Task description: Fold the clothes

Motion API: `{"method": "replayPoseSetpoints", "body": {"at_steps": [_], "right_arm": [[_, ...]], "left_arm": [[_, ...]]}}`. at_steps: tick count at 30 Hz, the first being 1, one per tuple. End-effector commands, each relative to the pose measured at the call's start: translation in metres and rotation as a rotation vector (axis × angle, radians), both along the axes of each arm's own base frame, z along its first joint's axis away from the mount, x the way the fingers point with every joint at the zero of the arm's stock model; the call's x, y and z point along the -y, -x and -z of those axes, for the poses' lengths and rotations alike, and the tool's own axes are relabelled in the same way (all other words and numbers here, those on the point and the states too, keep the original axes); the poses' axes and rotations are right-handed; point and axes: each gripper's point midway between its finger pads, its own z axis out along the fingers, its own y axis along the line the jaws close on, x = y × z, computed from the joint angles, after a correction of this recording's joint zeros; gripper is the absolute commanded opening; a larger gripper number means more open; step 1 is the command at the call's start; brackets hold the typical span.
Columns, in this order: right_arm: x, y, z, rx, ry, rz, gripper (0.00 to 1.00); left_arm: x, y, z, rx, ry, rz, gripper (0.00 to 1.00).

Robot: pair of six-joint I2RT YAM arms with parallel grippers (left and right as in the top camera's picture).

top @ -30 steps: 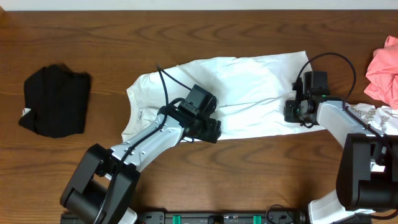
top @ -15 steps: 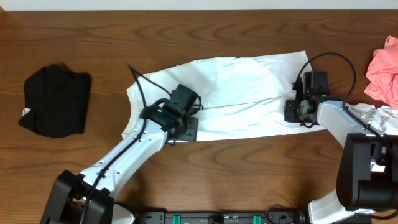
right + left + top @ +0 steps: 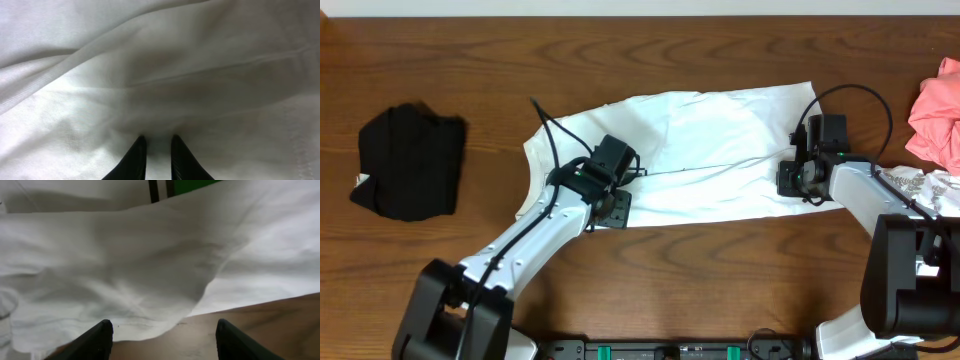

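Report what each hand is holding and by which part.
Right hand holds nothing, slightly open over the white T-shirt at the end near the pink garment. Left hand is open, holding nothing.

From overhead we look straight down on the worktop (image 3: 720, 270), wide enough to take in the whole shirt (image 3: 700, 150). The left wrist camera looks close past the left pincer (image 3: 162, 330) at the shirt's edge and a strip of worktop. The right wrist camera, behind the right pincer (image 3: 156, 145), sits even nearer, filled by that same shirt.
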Motion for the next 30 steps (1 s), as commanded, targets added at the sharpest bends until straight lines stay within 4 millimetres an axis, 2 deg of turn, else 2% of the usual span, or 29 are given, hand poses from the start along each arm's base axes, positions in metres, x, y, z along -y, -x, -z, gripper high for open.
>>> {"method": "replayPoseSetpoints", "body": {"at_steps": [1,11,14,20,21,25,30], "right_arm": [[-0.004,0.004,0.005,-0.018,-0.001,-0.022,0.17],[-0.004,0.004,0.005,-0.018,-0.001,-0.022,0.16],[-0.004,0.004,0.005,-0.018,-0.001,-0.022,0.17],[-0.004,0.004,0.005,-0.019,-0.001,-0.022,0.17],[-0.004,0.004,0.005,-0.019,-0.001,-0.022,0.16],[-0.004,0.004,0.005,-0.019,-0.001,-0.022,0.17],[-0.004,0.004,0.005,-0.018,-0.001,-0.022,0.16]], "left_arm": [[-0.009,0.006,0.015,-0.034,-0.068,0.066,0.66],[-0.007,-0.002,0.030,-0.033,-0.089,0.110,0.65],[-0.009,-0.001,0.035,-0.046,-0.109,0.108,0.59],[-0.014,-0.001,0.047,-0.068,-0.143,0.107,0.59],[-0.014,-0.001,0.047,-0.067,-0.143,0.107,0.57],[-0.012,-0.005,0.042,-0.044,-0.132,0.105,0.36],[-0.008,-0.011,0.026,0.007,-0.106,0.103,0.35]]}}
